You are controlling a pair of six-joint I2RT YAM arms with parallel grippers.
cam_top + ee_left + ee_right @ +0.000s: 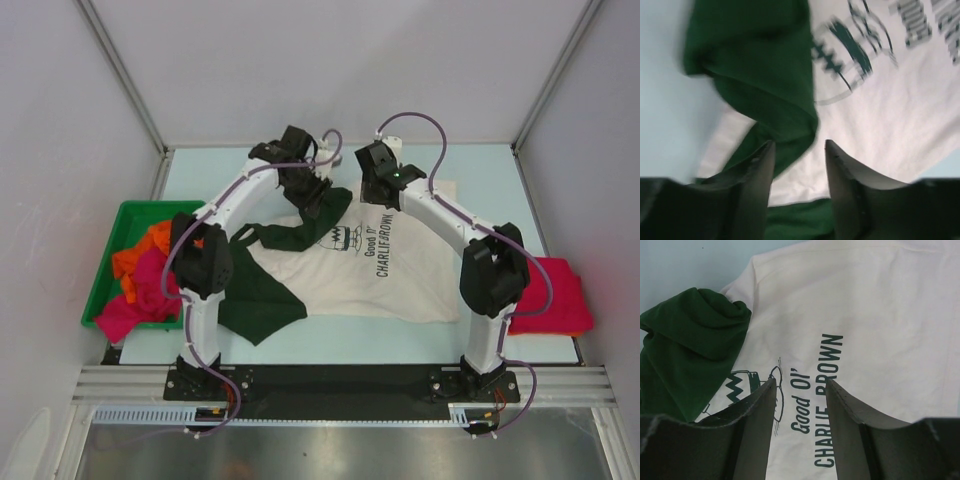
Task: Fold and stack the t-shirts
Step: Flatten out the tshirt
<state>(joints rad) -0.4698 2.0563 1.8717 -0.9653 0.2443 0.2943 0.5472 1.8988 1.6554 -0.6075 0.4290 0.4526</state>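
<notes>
Cream tee point(400, 285) is down flat on the table point(480, 170), just right of the green bin point(125, 210). Its long axis runs across the table, with the neck end towards the bin and the hem away from it. The "Good Ol' Charlie Brown" print point(375, 250) is turned on its side in the overhead view, letter tops facing the bin. One dark green sleeve point(262, 300) is splayed out at the near corner beside the bin. The other is bunched over the face print at the far edge. The overhead plainly shows that bunch under the left gripper point(318, 200), and the right wrist view shows the folded sleeve point(690, 340) heaped on the cartoon's edge. The left wrist view is blurred. Its gripper point(797, 150) has fingers apart with the green fold point(765, 75) under the gap and nothing pinched. Contact cannot be told. The right gripper point(800, 390) is also parted, holding nothing, poised over the lettering. Only the overhead shows the rest. An orange tee point(135, 255) and a magenta tee point(140, 295) are heaped in the bin. A crimson tee point(565, 290) lies folded well away from the bin, past the cream tee's hem.
</notes>
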